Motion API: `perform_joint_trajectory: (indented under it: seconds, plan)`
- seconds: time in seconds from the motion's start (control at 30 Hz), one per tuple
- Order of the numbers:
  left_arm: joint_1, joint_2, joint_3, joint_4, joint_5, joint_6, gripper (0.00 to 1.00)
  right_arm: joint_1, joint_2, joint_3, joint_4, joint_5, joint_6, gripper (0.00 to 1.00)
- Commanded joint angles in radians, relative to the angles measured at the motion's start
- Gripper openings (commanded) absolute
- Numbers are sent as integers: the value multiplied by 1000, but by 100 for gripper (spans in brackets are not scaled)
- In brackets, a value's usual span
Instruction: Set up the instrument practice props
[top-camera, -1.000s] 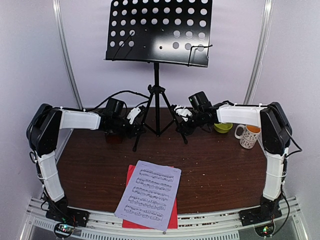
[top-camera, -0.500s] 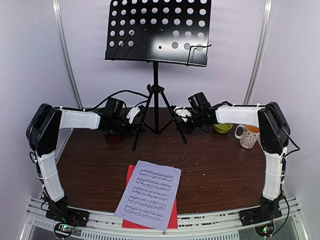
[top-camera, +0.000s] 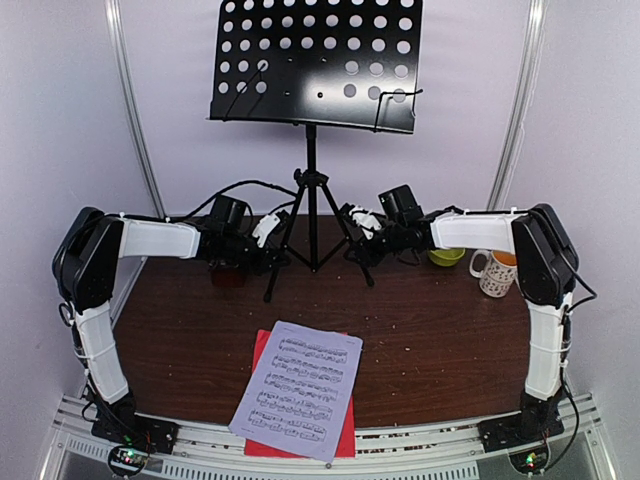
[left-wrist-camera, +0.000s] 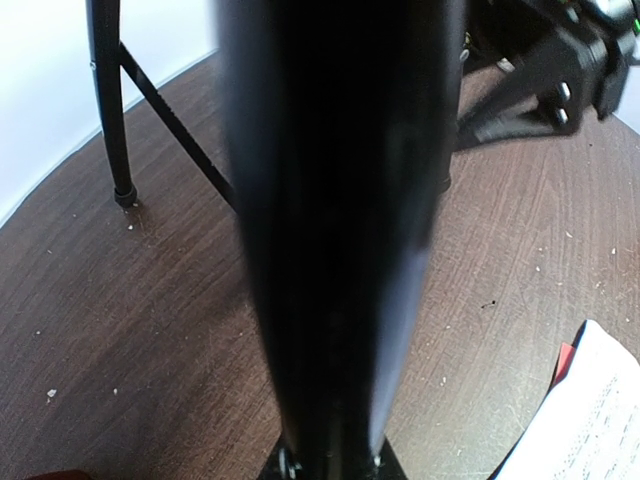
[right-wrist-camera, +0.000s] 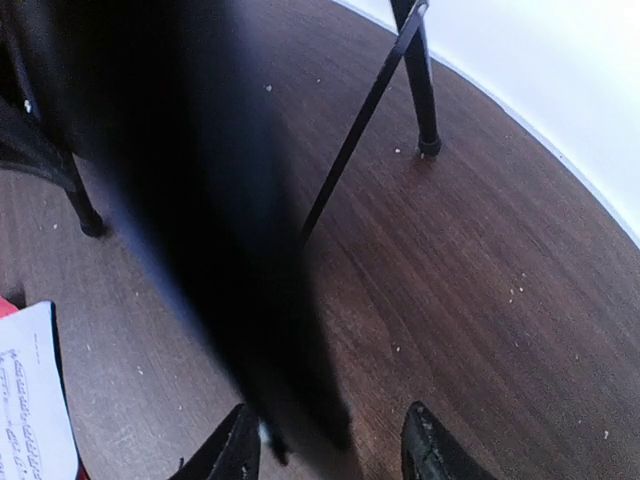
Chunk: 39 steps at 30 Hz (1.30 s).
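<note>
As left end effector (top-camera: 276, 232) clasps it, music stand (top-camera: 318, 70) upright

stand (top-camera: 311, 170) rear ctr, sheets (top-camera: 297, 388) front, mug (top-camera: 495, 272) rt

— The black tripod music stand with its perforated metal panel (top-camera: 315, 65)?
— Smooth painted metal, faintly glossy.
— The dark brown wooden desk (top-camera: 440, 330)?
— Grained, low sheen, dusted with pale specks.
— The white music sheet (top-camera: 298, 388)?
— Matt printed paper, over a red paper sheet (top-camera: 345, 438).
</note>
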Motion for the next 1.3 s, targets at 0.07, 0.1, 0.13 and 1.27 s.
perform_joint_trajectory:
  seconds: [0.07, 0.1, 0.13, 1.27]
  plan:
    - [-3, -15, 8, -50, 20, 6, 0, -50, 57, 98, 31, -118, 142, 43]
    - [-3, -16, 8, -49, 19, 5, 0, -56, 61, 102, 32, -129, 149, 40]
    - [-3, -16, 7, -50, 19, 4, 0, -59, 63, 105, 32, -137, 153, 37]
    - [-3, -27, -66, 39, -17, -93, 22, -29, -129, -142, 108, -145, 177, 0]
